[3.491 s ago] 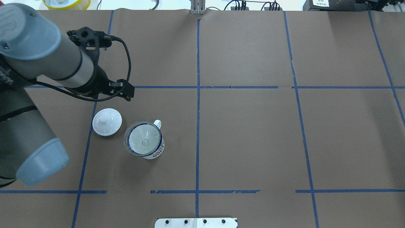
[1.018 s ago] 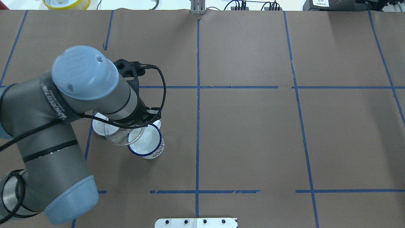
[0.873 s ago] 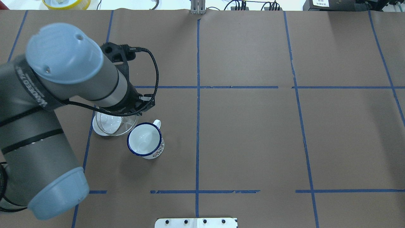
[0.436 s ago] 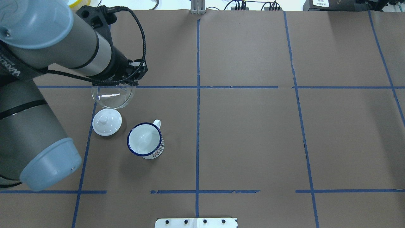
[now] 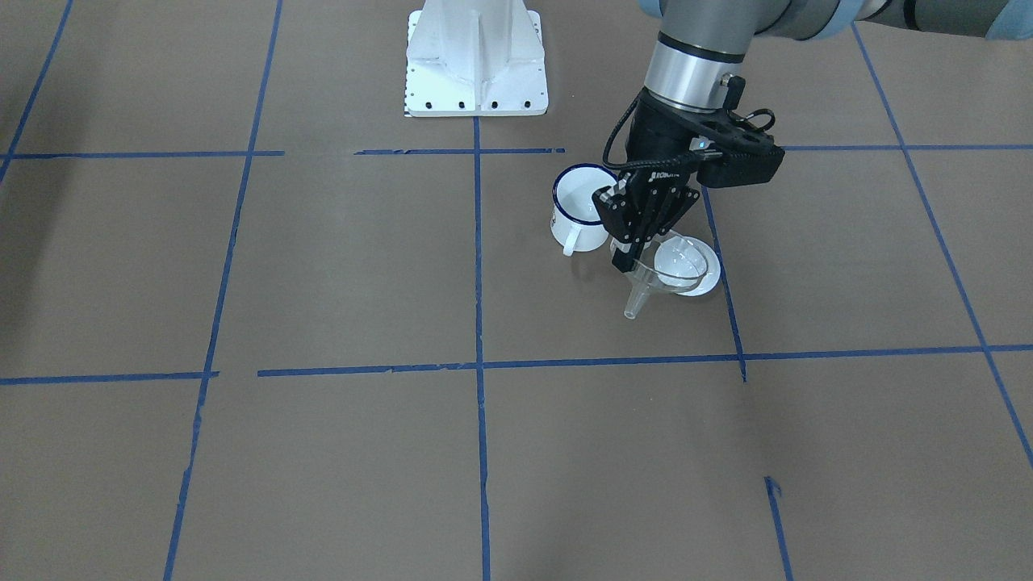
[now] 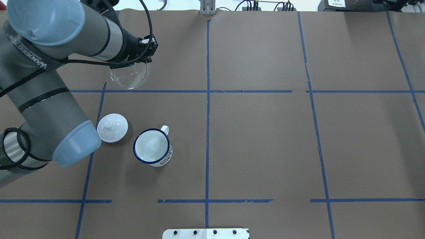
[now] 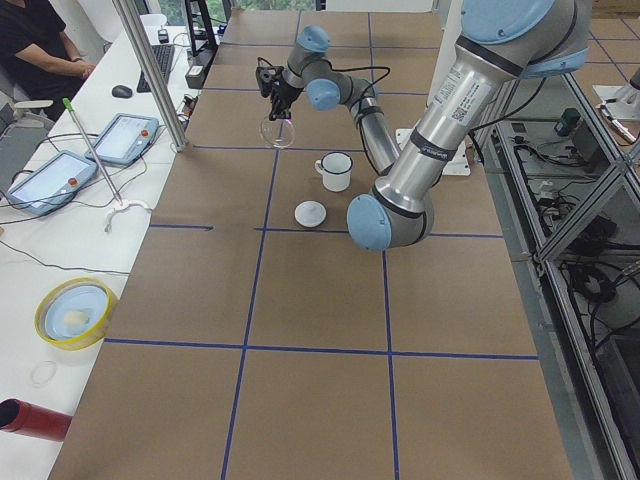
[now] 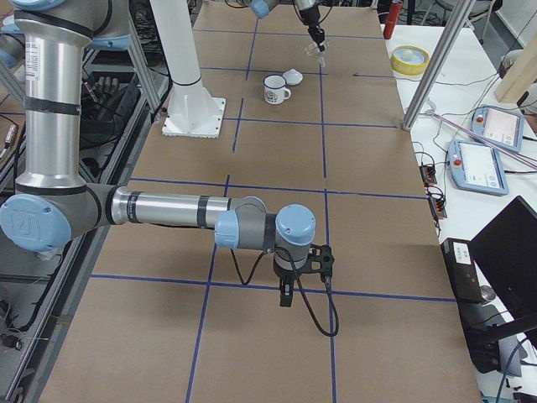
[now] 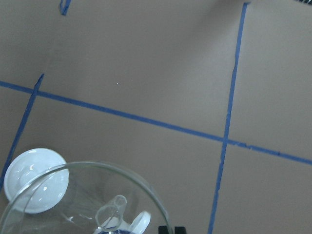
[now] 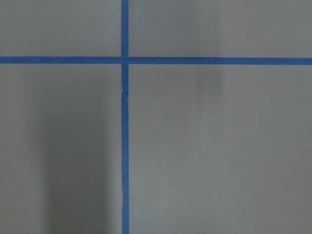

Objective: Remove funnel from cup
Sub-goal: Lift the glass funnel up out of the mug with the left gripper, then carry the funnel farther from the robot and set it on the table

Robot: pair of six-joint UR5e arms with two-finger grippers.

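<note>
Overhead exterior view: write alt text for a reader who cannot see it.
The left gripper holds a small clear plastic funnel by its rim, well away from the empty white enamel mug with a dark blue rim. A flat white round knobbed lid lies beside the mug on the brown paper-covered table.

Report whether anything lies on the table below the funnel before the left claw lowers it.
Nothing visible does. The left claw holds the funnel over the table and its brown paper; the lid and the cup sit apart, nearer the robot.
</note>
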